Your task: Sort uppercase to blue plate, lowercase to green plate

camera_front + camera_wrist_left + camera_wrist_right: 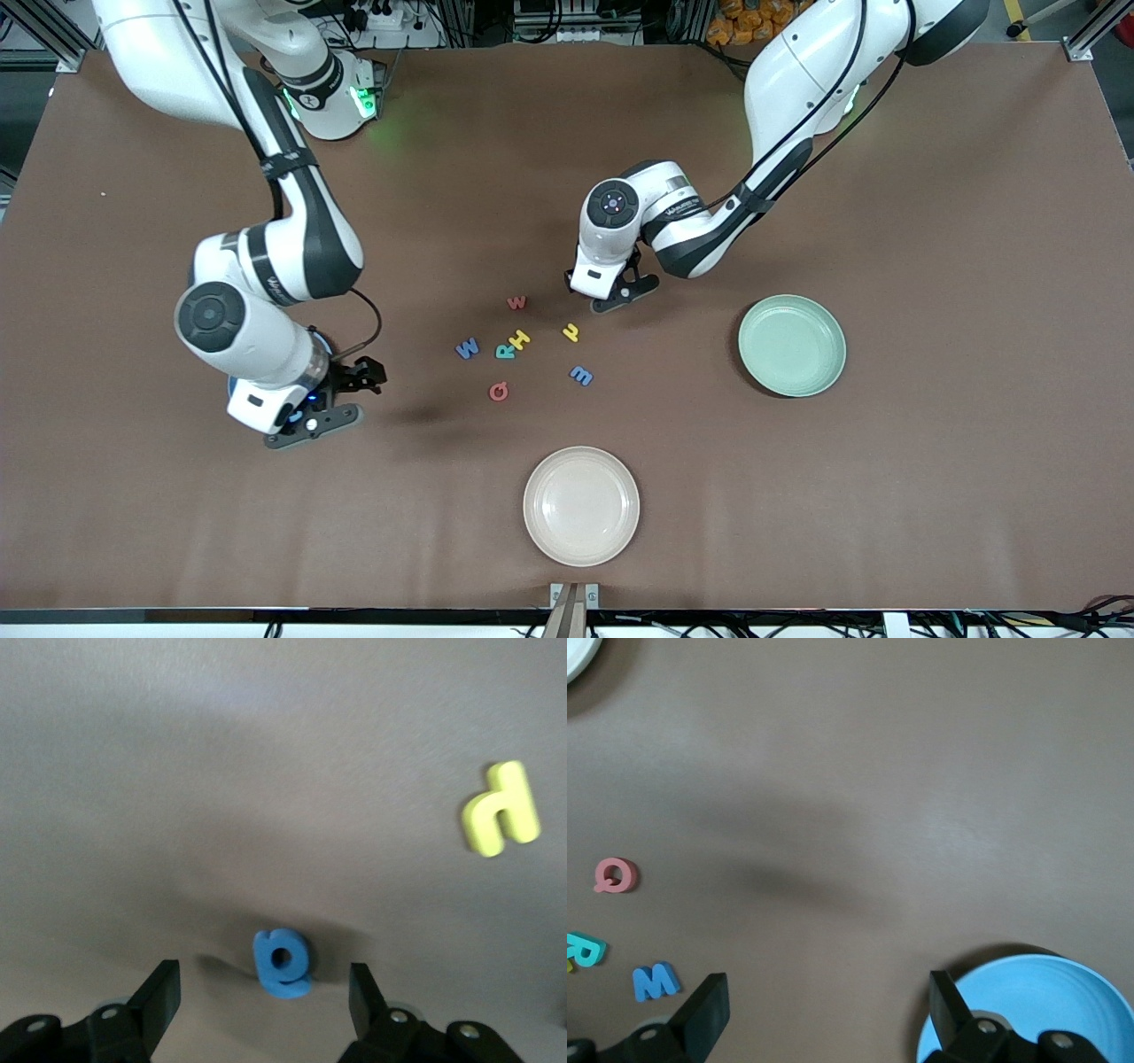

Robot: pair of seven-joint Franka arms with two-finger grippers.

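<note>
You are only beginning: your left end effector (264, 992), jaws apart, is straddling the blue a (282, 964) at 12 o'clock of the u (571, 333), your right end effector (824, 1010) is waiting open over the blue plate (1045, 1001), and both it and the green plate (791, 346) are holding no letters.

A robotics lab. Two white robot arms (266, 257) stand bolted at the far edge of a wide table (930, 487) covered in brown matting. Aluminium framing (1085, 40), power strips and bundled cables (381, 18) crowd the floor past the table's far edge. More cables (1019, 620) run along the table's near edge beside a small mounted bracket (573, 595).
</note>
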